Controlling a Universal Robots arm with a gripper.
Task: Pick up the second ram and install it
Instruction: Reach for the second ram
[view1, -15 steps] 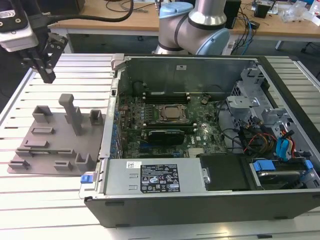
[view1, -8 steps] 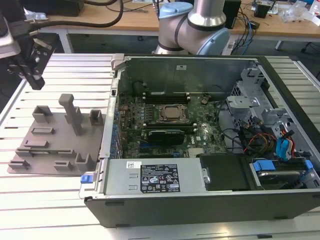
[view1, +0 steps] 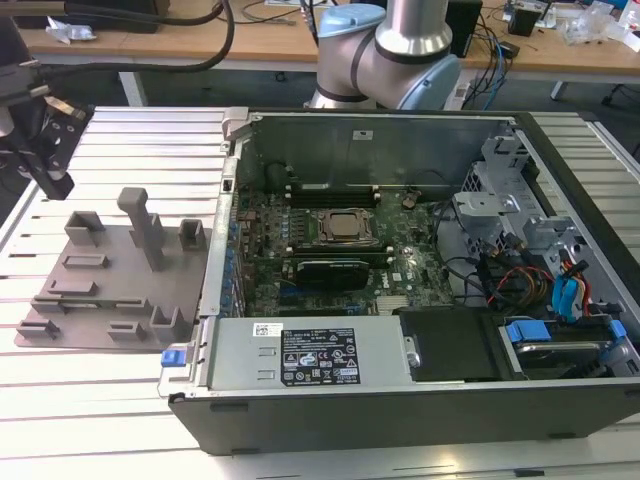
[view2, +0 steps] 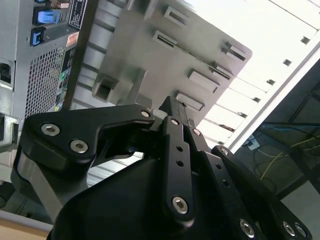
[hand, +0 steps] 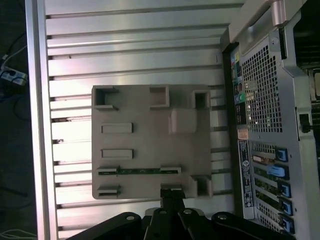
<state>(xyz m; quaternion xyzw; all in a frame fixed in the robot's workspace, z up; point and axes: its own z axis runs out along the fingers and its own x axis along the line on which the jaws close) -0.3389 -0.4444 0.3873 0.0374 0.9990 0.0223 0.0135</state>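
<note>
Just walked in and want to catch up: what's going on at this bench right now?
A robot arm is working beside an open computer case. Its pincer hangs over the edge of a grey plate, close to the green ram. The ram lies in a slot on that plate, not yet picked up or installed.

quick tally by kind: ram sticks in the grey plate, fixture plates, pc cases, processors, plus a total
green ram stick: 1
grey fixture plate: 1
open computer case: 1
silver processor: 1
total: 4
</note>
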